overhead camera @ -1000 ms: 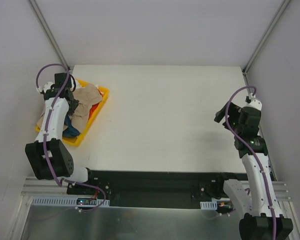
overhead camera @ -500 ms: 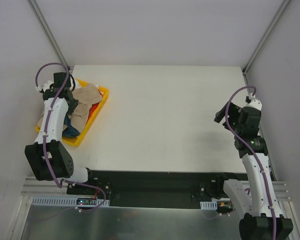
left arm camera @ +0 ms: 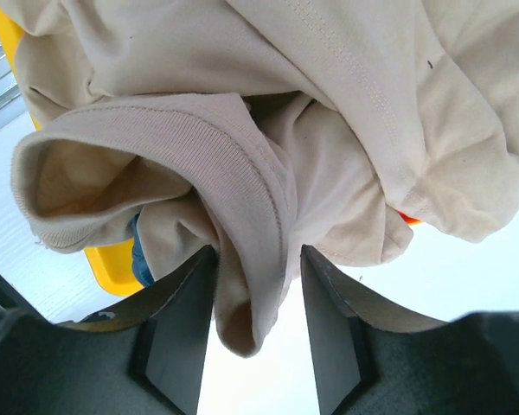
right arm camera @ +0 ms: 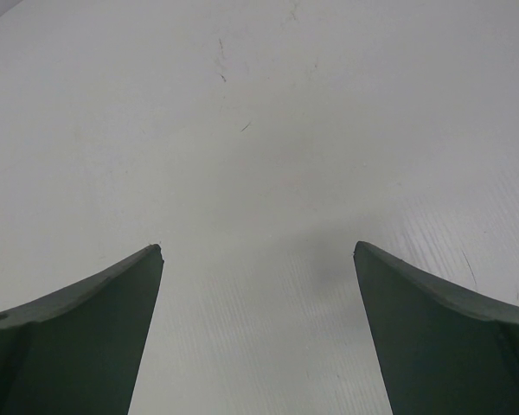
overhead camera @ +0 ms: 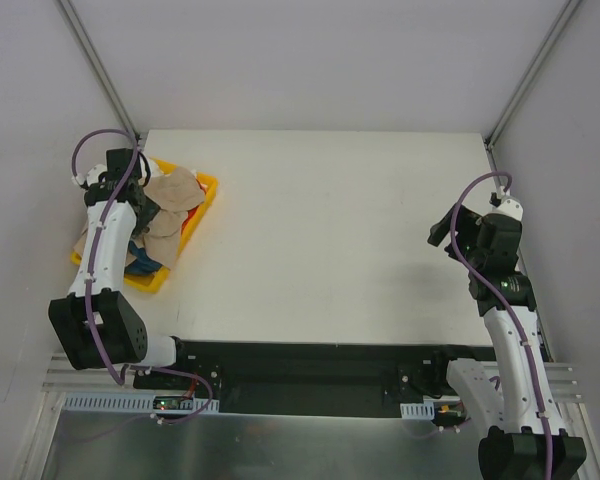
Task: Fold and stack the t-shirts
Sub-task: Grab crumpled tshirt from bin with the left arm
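The left gripper (left arm camera: pixel 258 259) sits half-open around a fold of the tan t-shirt (left arm camera: pixel 346 104), grip uncertain; the right gripper (right arm camera: pixel 258 251) gapes wide, empty, over the table (right arm camera: pixel 259 130).

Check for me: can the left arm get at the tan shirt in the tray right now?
Probably yes. The left gripper sits right at the tan shirt, its jaws parted with a fold of the cloth hanging between the fingers, and nothing else is in the way.

The left arm (overhead camera: pixel 105 240) and right arm (overhead camera: pixel 505 300) comprise white tubular links, black joint housings and black bases. A looping purple cable (overhead camera: pixel 90 150) trails along each. The tapered fingers (right arm camera: pixel 78 337) appear dark, perhaps greenish-grey.
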You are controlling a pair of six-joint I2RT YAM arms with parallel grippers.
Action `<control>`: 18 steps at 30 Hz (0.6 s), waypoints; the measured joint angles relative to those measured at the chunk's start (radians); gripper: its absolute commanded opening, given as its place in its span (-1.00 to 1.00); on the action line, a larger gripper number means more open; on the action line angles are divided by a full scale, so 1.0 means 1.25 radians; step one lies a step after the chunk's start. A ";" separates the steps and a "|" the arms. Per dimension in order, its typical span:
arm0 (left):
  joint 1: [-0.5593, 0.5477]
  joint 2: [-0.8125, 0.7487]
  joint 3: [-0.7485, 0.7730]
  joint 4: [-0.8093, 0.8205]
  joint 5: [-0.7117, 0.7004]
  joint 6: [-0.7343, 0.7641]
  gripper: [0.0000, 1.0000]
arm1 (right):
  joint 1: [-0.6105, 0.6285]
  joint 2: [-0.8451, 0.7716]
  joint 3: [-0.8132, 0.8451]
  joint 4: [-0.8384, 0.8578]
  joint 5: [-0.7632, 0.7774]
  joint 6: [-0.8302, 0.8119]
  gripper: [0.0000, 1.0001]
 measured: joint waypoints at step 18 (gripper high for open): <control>0.000 -0.008 0.051 -0.028 -0.007 0.003 -1.00 | 0.000 0.011 0.014 -0.017 -0.015 -0.008 0.93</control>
